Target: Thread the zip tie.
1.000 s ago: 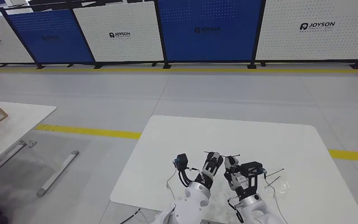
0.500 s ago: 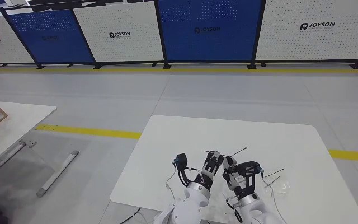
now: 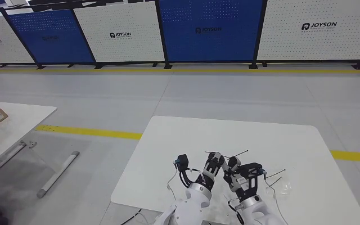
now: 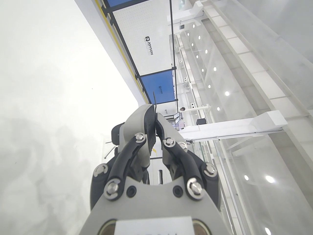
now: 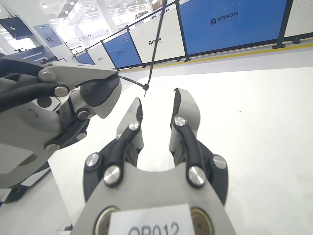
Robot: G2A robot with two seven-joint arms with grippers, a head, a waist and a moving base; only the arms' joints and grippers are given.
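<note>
Right wrist view: left gripper (image 5: pixel 117 76) clenches the zip tie (image 5: pixel 146 86), strap pointing steeply upward; right gripper (image 5: pixel 157 99) released.

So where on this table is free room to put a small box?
The far half of the table is bare, up to its far edge and corners. Crowded: the near edge, where the left tool and right tool meet at the held zip tie, with loose zip ties beside the right tool.
</note>
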